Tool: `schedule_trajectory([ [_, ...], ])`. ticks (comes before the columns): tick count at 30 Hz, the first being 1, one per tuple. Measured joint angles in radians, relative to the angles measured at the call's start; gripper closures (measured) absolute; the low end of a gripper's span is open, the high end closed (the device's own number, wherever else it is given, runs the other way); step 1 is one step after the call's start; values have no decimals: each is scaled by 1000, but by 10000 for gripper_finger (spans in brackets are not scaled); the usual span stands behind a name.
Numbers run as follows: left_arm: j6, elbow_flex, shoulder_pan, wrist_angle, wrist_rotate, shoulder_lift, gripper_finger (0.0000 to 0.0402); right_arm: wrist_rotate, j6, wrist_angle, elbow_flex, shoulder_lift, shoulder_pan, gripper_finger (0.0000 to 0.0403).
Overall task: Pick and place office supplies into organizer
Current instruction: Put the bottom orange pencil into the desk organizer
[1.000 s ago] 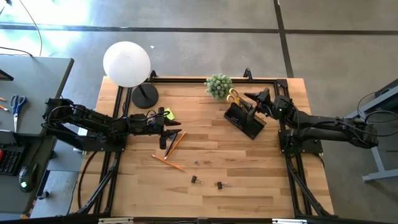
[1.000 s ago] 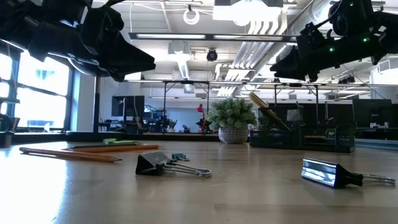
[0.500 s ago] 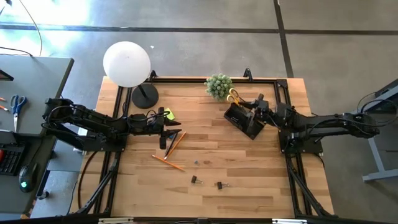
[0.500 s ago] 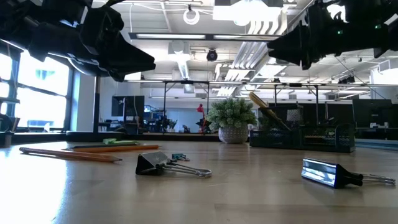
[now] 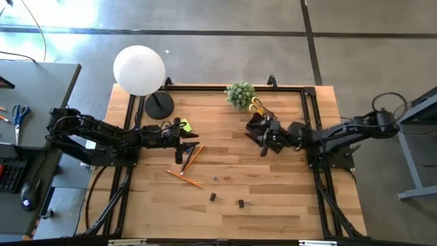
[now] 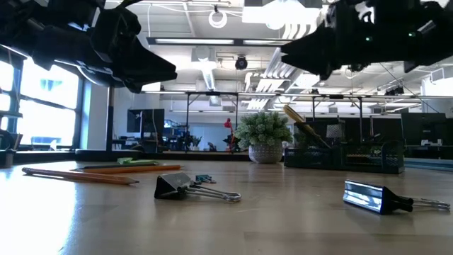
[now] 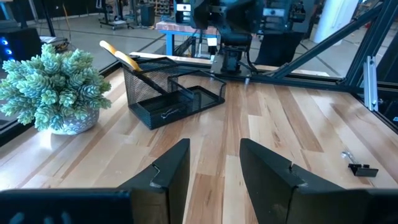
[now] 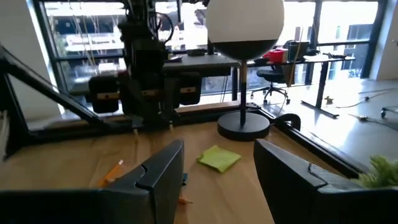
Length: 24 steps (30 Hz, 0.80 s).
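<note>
Two binder clips (image 6: pixel 195 188) on wood table (image 6: pixel 233 227), pencils (image 6: pixel 81 176) left, mesh organizer (image 6: pixel 345 154) beside potted plant (image 6: pixel 264 139)

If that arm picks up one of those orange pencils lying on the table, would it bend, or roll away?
The orange pencil looks thin, straight and rigid, so it probably won't flex. Lying flat on smooth wood, it might roll if nudged sideways. It is slim, so an end effector gripping near one end would likely let it tilt.

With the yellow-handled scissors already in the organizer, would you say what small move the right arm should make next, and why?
Probably carry the right pincer, which is open and empty, on across the wooden table toward the orange pencils. It is still above the black mesh organizer, and pencils and small black binder clips lie loose.
</note>
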Motion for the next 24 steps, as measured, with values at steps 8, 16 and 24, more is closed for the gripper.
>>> schedule_trajectory([
  [8, 36, 0, 0, -4, -13, 0, 273, -21, -86, -157, 184, 173, 40, 225],
  [16, 23, 0, 0, -3, -30, 0, 273, -23, -83, -285, 259, 191, 98, 240],
  [24, 0, 0, 0, -1, -60, 0, 273, -24, -72, -331, 261, 189, 139, 253],
])
